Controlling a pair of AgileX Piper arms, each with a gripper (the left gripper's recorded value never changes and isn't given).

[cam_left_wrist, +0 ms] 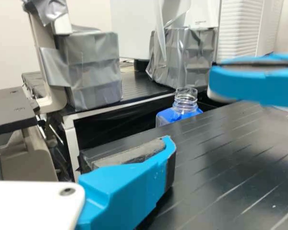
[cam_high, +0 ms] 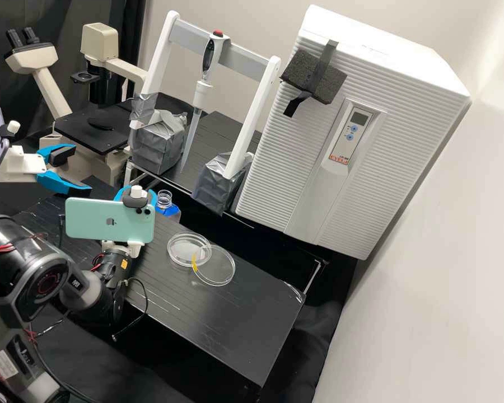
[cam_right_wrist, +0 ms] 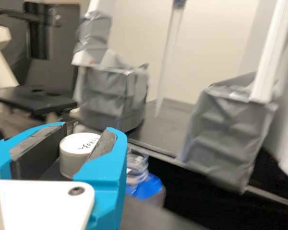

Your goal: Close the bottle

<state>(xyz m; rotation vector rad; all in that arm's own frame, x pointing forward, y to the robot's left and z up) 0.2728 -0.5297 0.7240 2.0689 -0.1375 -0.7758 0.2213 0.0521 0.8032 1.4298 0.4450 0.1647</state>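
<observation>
While the small clear bottle with a blue band round its upper part stands open at the far edge of the black slatted bench (cam_high: 235,319), the right gripper (cam_right_wrist: 84,136) clamps a round white cap (cam_right_wrist: 79,152) between its blue fingers just beside and slightly above the bare neck. The cap is held level, top side up, which appears meant to let it drop squarely onto the thread and be turned home. The left gripper (cam_high: 79,169) hangs well apart with its fingers spread wide and nothing between them. It faces the bottle and seems placed to steady the body during capping. Dark handwriting crosses the cap's top, too blurred to read. The tall white ribbed cabinet (cam_high: 375,84) behind carries a small red badge under its display, too small to make out. Two clear round dishes (cam_high: 214,268) lie overlapping mid-bench.
</observation>
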